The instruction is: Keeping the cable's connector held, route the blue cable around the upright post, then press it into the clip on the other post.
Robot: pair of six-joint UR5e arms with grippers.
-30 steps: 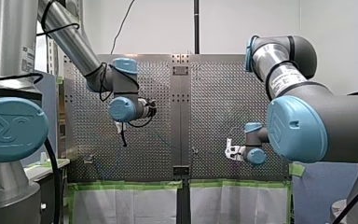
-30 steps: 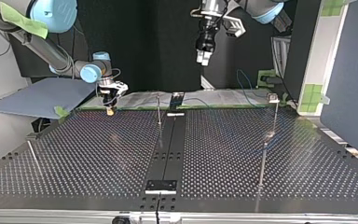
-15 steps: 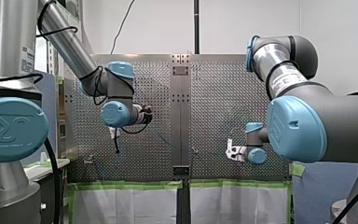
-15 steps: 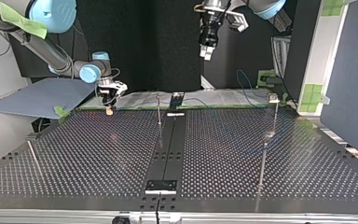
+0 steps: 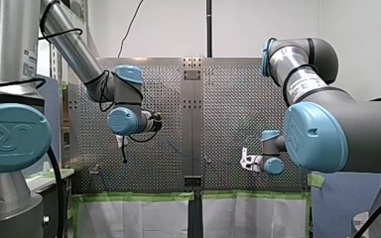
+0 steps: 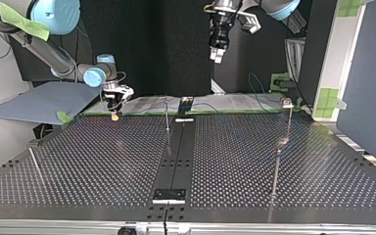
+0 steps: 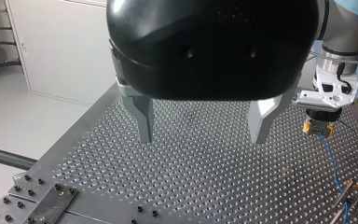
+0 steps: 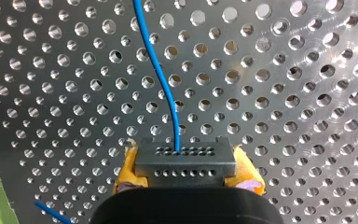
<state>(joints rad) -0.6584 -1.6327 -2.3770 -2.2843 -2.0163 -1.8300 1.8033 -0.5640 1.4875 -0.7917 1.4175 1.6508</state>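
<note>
Blue cable (image 8: 177,130) exits the grey multi-hole block connector (image 8: 185,161) and runs straight ahead of my right gripper (image 8: 186,173), 12 o'clock off the fingers, veering to 11 further out. Right jaws are clenched on the connector, yellow pads (image 8: 126,170) on both its sides, just over the perforated metal table (image 8: 284,93).

Top view: the right gripper is low at the table's far edge. The thin upright metal post (image 6: 166,115) is near, at its 3 o'clock. The second metal post (image 6: 288,122), carrying the small clip (image 6: 287,102), is also at 3 o'clock but well apart. Cable slack shows as a loop at about 10 o'clock of that clip.

My left gripper (image 7: 203,123) has its metal fingers (image 7: 143,116) spread wide with nothing between them. It hangs high over the table, at about 1 o'clock of the thin post in the top view. In the left wrist view the cable trails off the right gripper, out beside the left fingers, not between them.

Judgement: the cable's axis runs roughly 9–3 along the far edge, so it has to be swung across to wrap the thin post. The left arm is free and nearer the clip post, so it's the likely presser.
</note>
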